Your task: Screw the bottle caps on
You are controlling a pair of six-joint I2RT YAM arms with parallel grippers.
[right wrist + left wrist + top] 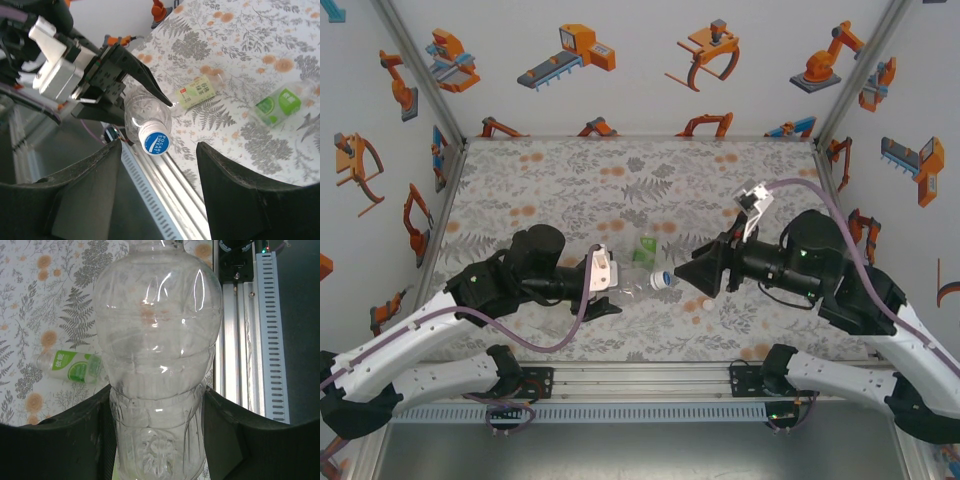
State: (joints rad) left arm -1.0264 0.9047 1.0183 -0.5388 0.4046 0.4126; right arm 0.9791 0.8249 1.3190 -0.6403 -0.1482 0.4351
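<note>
Floral-printed table (550, 180) is spreading under walls papered with cartoon robot arms, and everything here is being placed from the plain bottle (157, 340) at its middle. Its body is being clamped crosswise by the left gripper (157, 390), narrowed tight around the lower ribs, so that it is hanging sideways above the near part of the table with its neck pointing at the right gripper (682, 275). That gripper is standing just off the bottle's mouth with its jaws spread apart, touching nothing. Under the left gripper, the yellow-green labelled bottle (195, 92) is lying flat, and the bright green labelled bottle (277, 105) is lying further out. A blue-and-white cap (154, 142) is sitting on the plain bottle's mouth; how far it is threaded I cannot tell. A loose white cap (705, 303) is resting on the table just beside that mouth, under the right gripper. Judging from this, the thin wall may be buckling or slipping round in the left gripper during twisting, a half-seated cap could be cross-threading, and a low sweep could be knocking the loose cap away.
</note>
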